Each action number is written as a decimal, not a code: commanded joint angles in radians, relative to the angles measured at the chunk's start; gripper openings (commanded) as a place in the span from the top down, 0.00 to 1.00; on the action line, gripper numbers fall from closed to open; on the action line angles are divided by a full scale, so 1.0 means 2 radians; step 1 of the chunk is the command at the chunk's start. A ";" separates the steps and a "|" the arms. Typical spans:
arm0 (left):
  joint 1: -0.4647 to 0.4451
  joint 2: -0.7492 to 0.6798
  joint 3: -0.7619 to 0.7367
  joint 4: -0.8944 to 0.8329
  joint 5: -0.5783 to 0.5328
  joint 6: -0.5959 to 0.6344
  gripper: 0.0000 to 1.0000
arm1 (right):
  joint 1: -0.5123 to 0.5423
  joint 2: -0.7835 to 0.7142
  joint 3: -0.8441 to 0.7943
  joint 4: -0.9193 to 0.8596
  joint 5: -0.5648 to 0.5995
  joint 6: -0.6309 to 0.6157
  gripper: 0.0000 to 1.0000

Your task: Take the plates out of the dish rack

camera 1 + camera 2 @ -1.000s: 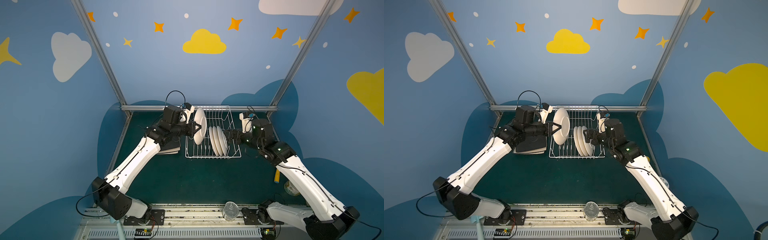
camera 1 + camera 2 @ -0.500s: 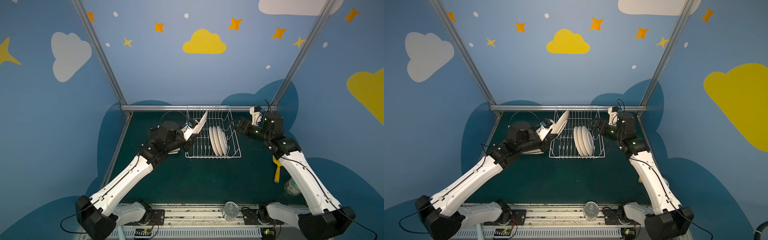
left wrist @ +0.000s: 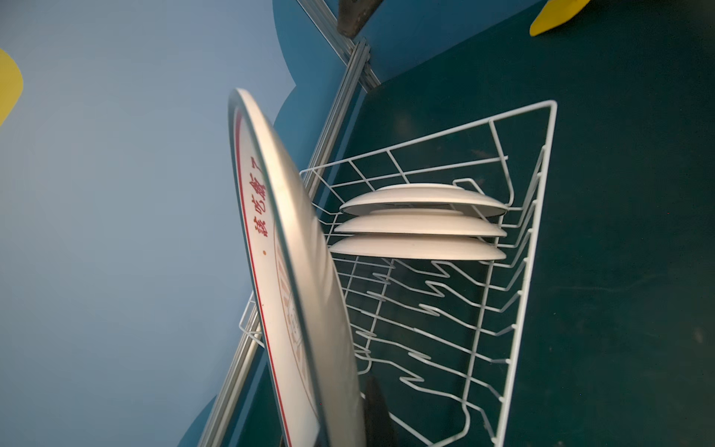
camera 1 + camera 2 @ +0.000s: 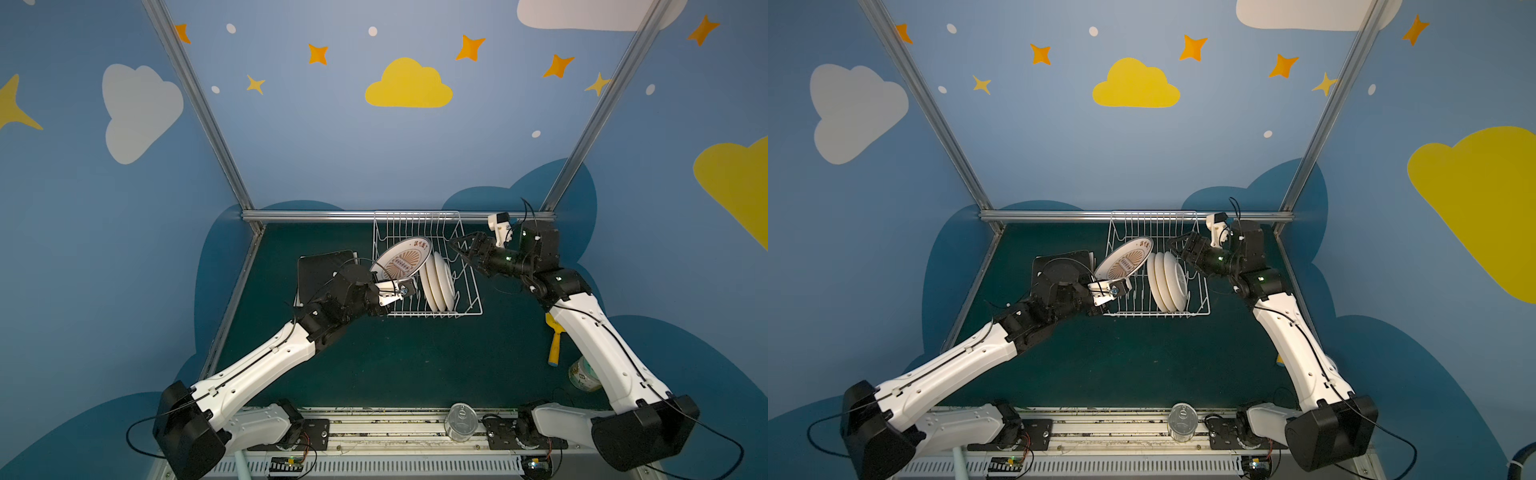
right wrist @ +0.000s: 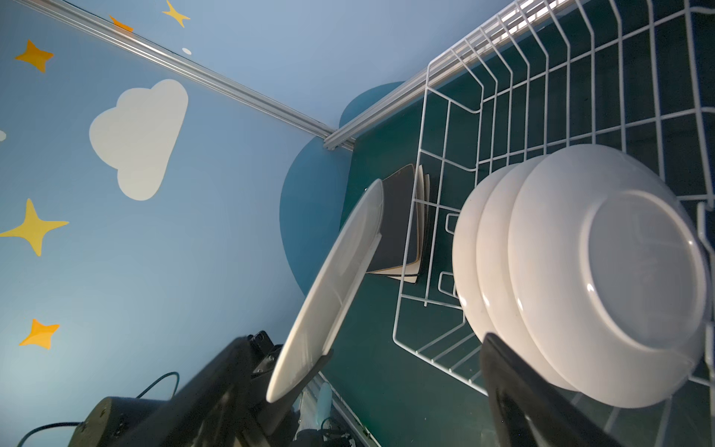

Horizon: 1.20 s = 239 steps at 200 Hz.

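My left gripper (image 4: 405,291) is shut on the rim of a round white plate (image 4: 401,262) with an orange sunburst print. It holds the plate tilted, face up, over the left side of the white wire dish rack (image 4: 473,286). Three white round plates (image 4: 436,282) stand on edge in the rack's middle. My right gripper (image 4: 459,247) hangs open over the rack's far right edge, holding nothing. In the left wrist view the held plate (image 3: 294,290) is left of the centre beside the rack (image 3: 541,193). The right wrist view shows the three standing plates (image 5: 580,271) and the held plate (image 5: 336,278).
A stack of square plates (image 4: 320,270) with a black one on top lies on the green mat left of the rack. A yellow-handled scraper (image 4: 555,345) and a white tin (image 4: 584,374) lie at the right. A metal can (image 4: 459,422) stands at the front rail.
My left gripper has drawn the sunburst plate up and toward the front left, tipping it from upright to face up. My right arm pulled back from the standing plates to the rack's far right.
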<state>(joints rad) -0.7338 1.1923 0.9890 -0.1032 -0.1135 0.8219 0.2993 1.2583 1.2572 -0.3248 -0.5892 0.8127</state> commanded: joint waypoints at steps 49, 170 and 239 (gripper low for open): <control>-0.017 0.012 0.007 0.071 -0.028 0.078 0.97 | 0.037 0.032 0.002 0.007 -0.008 0.019 0.11; -0.041 0.032 0.004 0.082 -0.059 0.137 0.97 | 0.077 0.088 0.036 -0.066 0.005 0.003 0.44; -0.042 0.038 -0.018 0.125 -0.080 0.147 0.93 | 0.072 0.092 0.019 -0.024 -0.022 0.031 0.75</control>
<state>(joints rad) -0.8246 1.2709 0.9562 0.0124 -0.2367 1.1236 0.4473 1.4349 1.2945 -0.4156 -0.5919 0.8696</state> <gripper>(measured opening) 0.078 0.273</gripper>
